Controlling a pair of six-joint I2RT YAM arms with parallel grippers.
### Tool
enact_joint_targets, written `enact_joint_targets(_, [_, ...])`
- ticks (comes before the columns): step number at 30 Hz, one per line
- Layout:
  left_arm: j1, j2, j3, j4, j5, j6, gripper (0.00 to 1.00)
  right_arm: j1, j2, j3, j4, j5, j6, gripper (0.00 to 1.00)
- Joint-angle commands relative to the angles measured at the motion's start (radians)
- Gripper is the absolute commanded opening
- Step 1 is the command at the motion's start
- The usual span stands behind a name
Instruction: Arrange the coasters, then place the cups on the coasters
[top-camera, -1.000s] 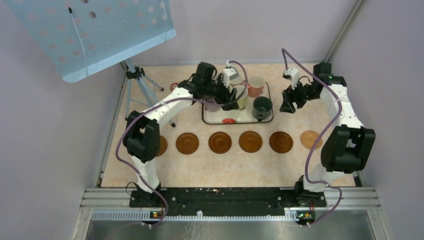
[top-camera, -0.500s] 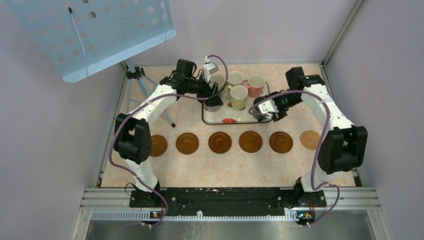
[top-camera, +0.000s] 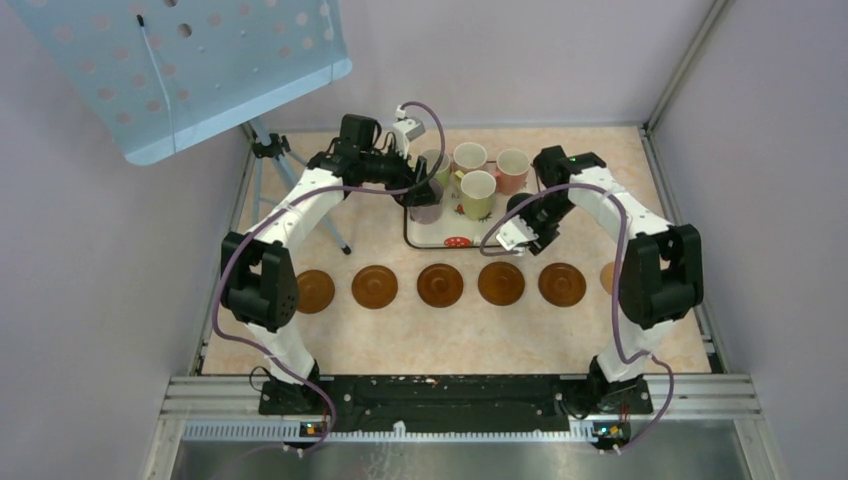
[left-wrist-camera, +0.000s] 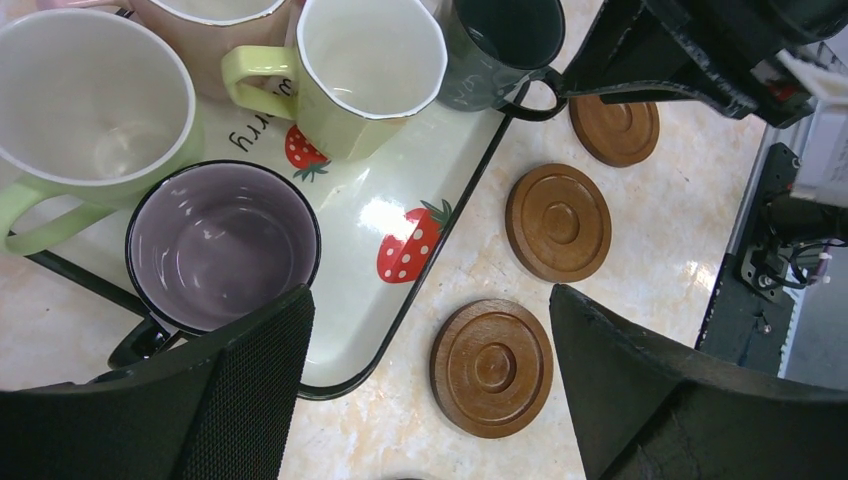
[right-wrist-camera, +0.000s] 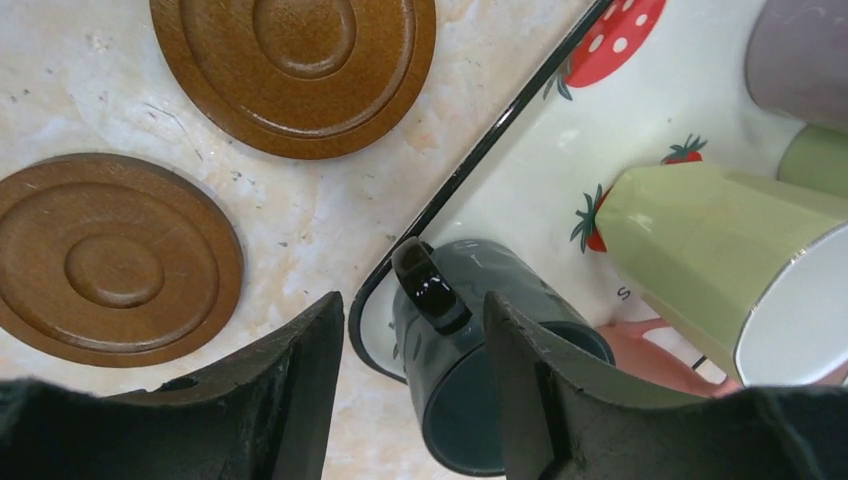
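Within the last second the right arm has swung in from beside the tray (left-wrist-camera: 350, 240), and the right gripper (right-wrist-camera: 410, 340) now sits low over the dark cup (right-wrist-camera: 455, 390) at the tray's near right corner. Its jaws are half open on either side of the handle, with a gap on both sides, so nothing is gripped yet. The left gripper (left-wrist-camera: 430, 310) has drawn back toward the tray's left end and hangs wide open and empty above the purple cup (left-wrist-camera: 222, 245). This suggests the arranging is done and the first cups are about to be lifted. The coasters (top-camera: 440, 285) lie in a row on the surface (top-camera: 400, 340) in front of the tray, all bare; the rightmost is mostly hidden by the right arm. The tray seems to hold all the cups, upright and empty: two light green, pink at the back, purple and dark.
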Motion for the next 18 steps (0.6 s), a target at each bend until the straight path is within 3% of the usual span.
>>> enact_joint_targets(1, [0.007, -0.054, -0.008, 0.033, 0.025, -0.015, 0.93, 0.040, 0.021, 0.021, 0.056, 0.091, -0.391, 0.53])
enact_joint_targets(9, [0.009, -0.057, -0.011, 0.038, 0.030, -0.018, 0.93, 0.067, 0.062, -0.020, 0.186, 0.198, -0.477, 0.51])
enact_joint_targets(18, [0.010, -0.060, -0.013, 0.048, 0.022, -0.024, 0.92, 0.078, 0.152, 0.043, 0.217, 0.226, -0.486, 0.45])
